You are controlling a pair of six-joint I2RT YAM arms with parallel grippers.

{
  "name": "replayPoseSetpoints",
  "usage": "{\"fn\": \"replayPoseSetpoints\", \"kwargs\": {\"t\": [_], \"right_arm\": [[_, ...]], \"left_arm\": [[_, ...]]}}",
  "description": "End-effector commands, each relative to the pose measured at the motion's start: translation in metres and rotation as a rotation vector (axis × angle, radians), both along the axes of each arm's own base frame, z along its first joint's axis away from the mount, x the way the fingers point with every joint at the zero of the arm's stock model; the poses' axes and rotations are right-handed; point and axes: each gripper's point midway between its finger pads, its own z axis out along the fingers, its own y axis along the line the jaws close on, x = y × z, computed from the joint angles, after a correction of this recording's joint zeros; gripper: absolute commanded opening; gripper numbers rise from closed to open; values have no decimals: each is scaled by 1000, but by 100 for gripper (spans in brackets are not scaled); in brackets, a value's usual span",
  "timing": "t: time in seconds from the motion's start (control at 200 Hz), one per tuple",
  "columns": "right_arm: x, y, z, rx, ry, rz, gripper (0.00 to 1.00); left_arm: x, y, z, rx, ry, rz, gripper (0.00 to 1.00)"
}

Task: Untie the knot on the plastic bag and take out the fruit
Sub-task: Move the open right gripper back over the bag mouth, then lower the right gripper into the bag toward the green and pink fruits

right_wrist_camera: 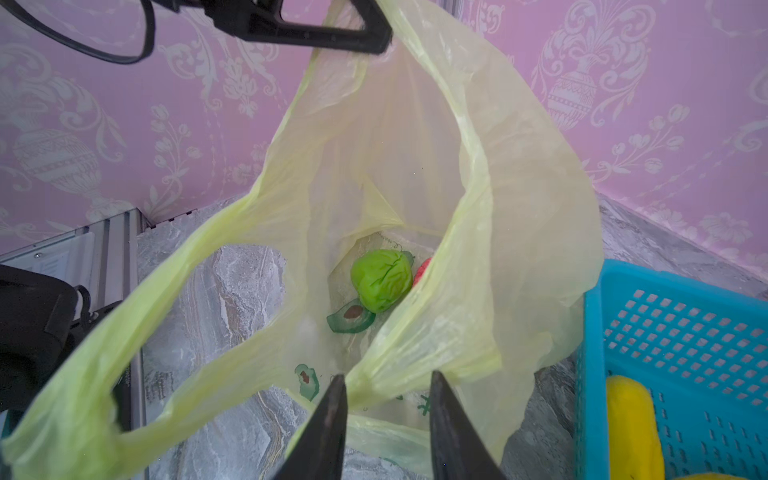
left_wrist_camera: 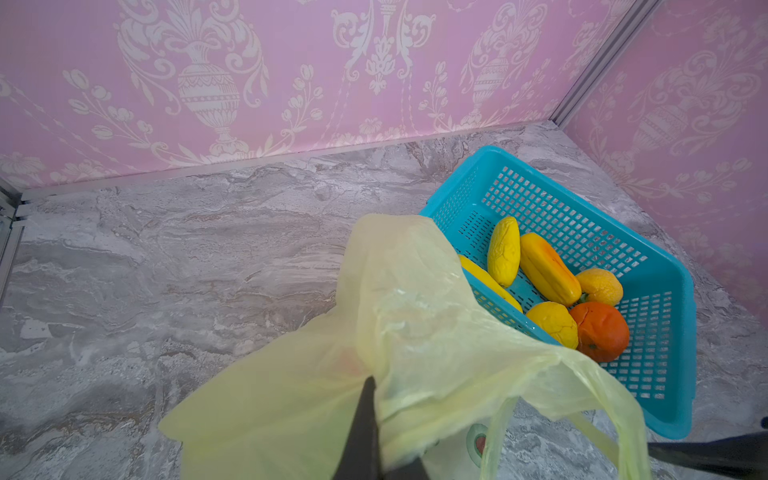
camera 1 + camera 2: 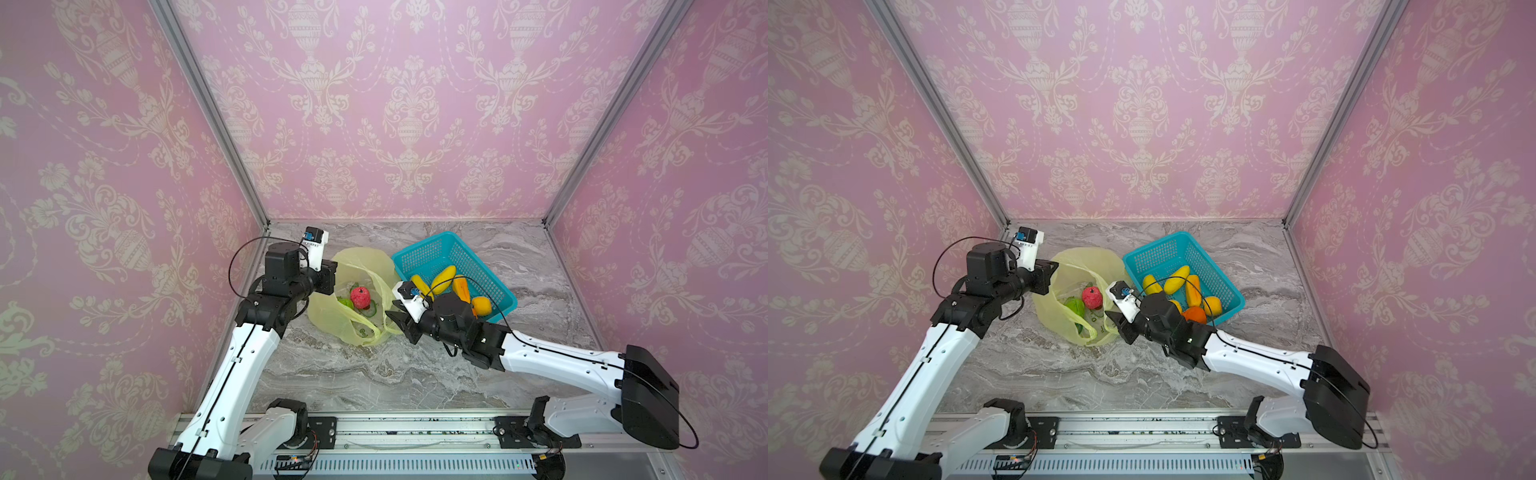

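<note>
With left claw (image 2: 368,383) clamped on the plastic bag (image 1: 519,187) rim and right claw (image 1: 386,376) half-wide astride the opposite rim, pinch firmly, then spread the mouth.

The left arm (image 3: 232,365) and the right arm (image 3: 561,361) are wearing glossy white shells along their long links, with small dark screws dotting the covers, a thin black seam running down each, and chunky black housings bulging at every joint above the silver rail (image 3: 415,428). Thin black cables (image 3: 229,270) are looping out in wide arcs, and far from the rail a small white camera block (image 3: 316,243) with a blue patch is capping each black wrist. Farthest from the rail, the left gripper (image 2: 370,380) and the right gripper (image 1: 386,378) are showing flat matte-black fingers tapering to narrow tips.
</note>
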Motion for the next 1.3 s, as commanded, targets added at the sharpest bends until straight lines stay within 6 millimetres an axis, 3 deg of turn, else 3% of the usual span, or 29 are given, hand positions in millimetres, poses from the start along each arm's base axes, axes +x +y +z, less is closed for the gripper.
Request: {"fn": "replayPoseSetpoints", "kwargs": {"t": [0.0, 0.23, 0.405, 0.675, 0.731, 0.746, 0.841, 1.061, 1.296], "right_arm": [[-3, 13, 5, -60, -53, 13, 33], [-19, 9, 33, 5, -124, -19, 37], [-31, 17, 45, 36, -125, 8, 31], [0, 57, 4, -119, -34, -59, 21], [3, 64, -13, -161, -14, -56, 19], [6, 69, -3, -141, -24, -56, 19], [13, 80, -17, -162, -24, -64, 19], [27, 87, -40, -206, -28, -91, 20], [56, 83, -71, -209, 43, -159, 24]], "left_arm": [[-2, -2, 9, -27, -19, -12, 5], [-2, -3, 9, -30, -19, -16, 5], [-2, -3, 9, -31, -19, -16, 5], [-3, -4, 10, -34, -22, -19, 5], [-3, -4, 10, -35, -22, -19, 6], [-3, -4, 11, -34, -22, -19, 5], [-3, -4, 10, -35, -21, -21, 5], [-4, -5, 12, -39, -26, -25, 6], [-5, -6, 15, -45, -34, -30, 6]]}}
